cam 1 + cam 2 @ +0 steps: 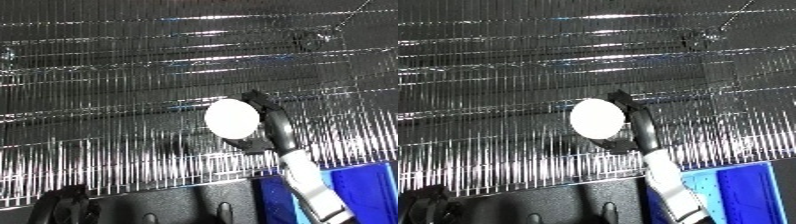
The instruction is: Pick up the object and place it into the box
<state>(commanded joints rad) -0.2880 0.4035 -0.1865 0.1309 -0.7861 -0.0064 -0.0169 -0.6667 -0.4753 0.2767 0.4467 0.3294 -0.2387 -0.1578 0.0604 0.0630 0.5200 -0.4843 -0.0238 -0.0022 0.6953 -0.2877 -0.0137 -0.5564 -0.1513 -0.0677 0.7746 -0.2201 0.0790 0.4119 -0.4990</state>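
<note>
A shiny, ribbed silver surface (133, 100) filled nearly the whole of both views, its fine lines catching bright streaks of light from edge to edge. Whether it was a worktop or a sheet laid over something could not be told.

Along the lower edge ran a dark band of the robot's own body (187, 205). At the lower right corner lay the blue bin (364, 192), only a corner of it in view, its rim darker than its floor.

The right forearm (311, 187), white and silver, rose from the lower edge at the right, crossing in front of the bin's near corner. It ended in the black right hand (277, 127), raised over the silver surface to the upper left of the bin.

The right hand's fingers (624, 100) curled round a white, round object (232, 119), clamped on it from above and below, with the object's pale face turned towards the camera. The object was held just left of the palm, over the ribbed surface and not over the bin.

The left hand (67, 202) showed only as a dark shape at the lower left corner; I could not tell how its fingers stood.
</note>
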